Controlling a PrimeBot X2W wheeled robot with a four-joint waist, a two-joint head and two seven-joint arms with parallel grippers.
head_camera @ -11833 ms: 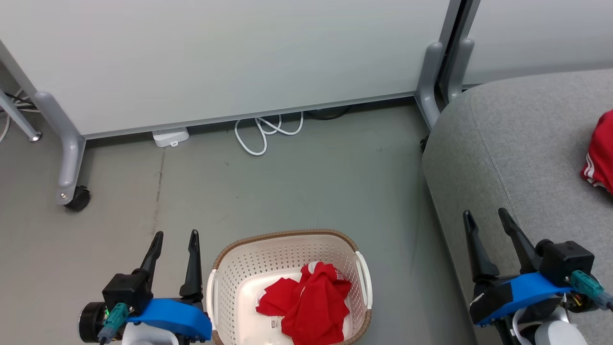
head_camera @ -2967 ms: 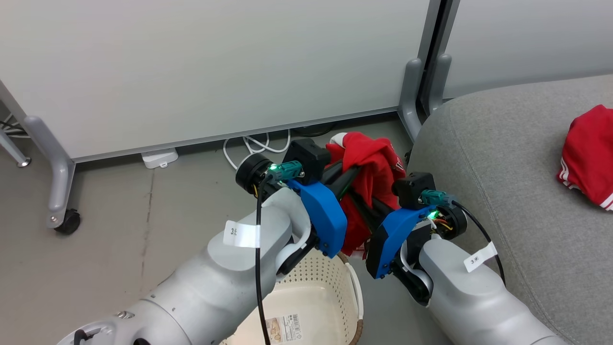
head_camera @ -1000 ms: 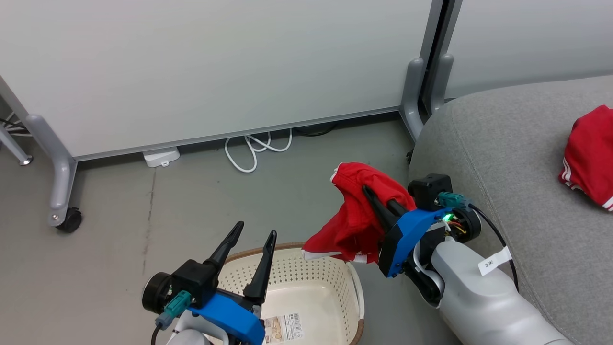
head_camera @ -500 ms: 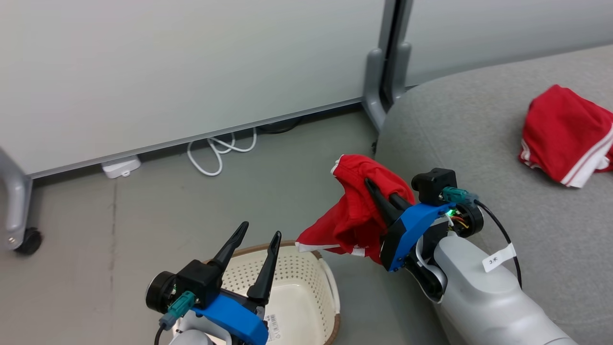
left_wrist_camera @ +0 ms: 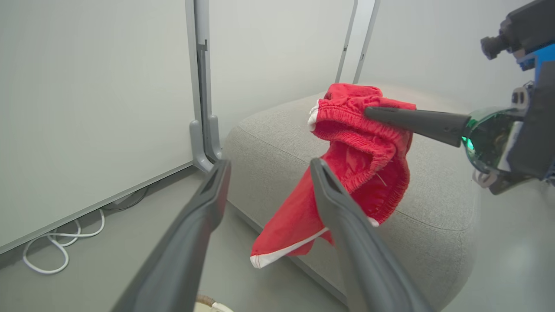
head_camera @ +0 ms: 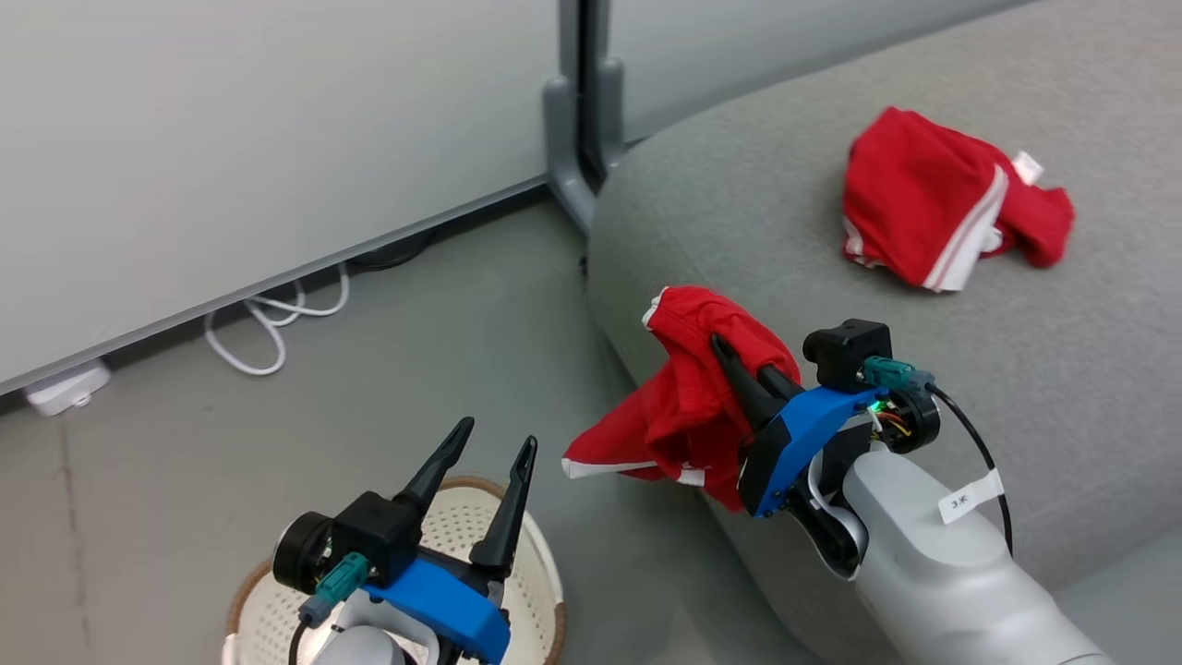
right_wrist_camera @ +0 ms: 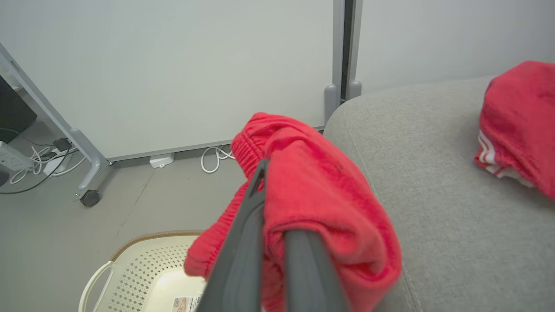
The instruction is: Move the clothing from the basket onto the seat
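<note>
Two red garments: one down, one in the air. The placed garment (head_camera: 933, 208) lies crumpled on the seat (head_camera: 757, 185), well ahead of the right jaws and off to their right.

The held garment (head_camera: 688, 406) is in the right jaws, which are pinched fully together on it. Its elastic waistband is bunched over the tips. The rest hangs below and to the left of the jaws, long axis slanting down, white-trimmed hem lowest.

Key relation: the right jaws sit at the seat's near corner. Grey upholstery lies ahead and to their right, but the hanging tail is on the floor side of that edge. Judgement: the drop needs the jaws carried further ahead and right, over the cushion, or the tail will slide off.

The left jaws are spread wide and empty, just above the basket (head_camera: 540, 582) and well apart from the seat. The right arm is plainly the nearer one. From the part in view, the basket looks emptied.
</note>
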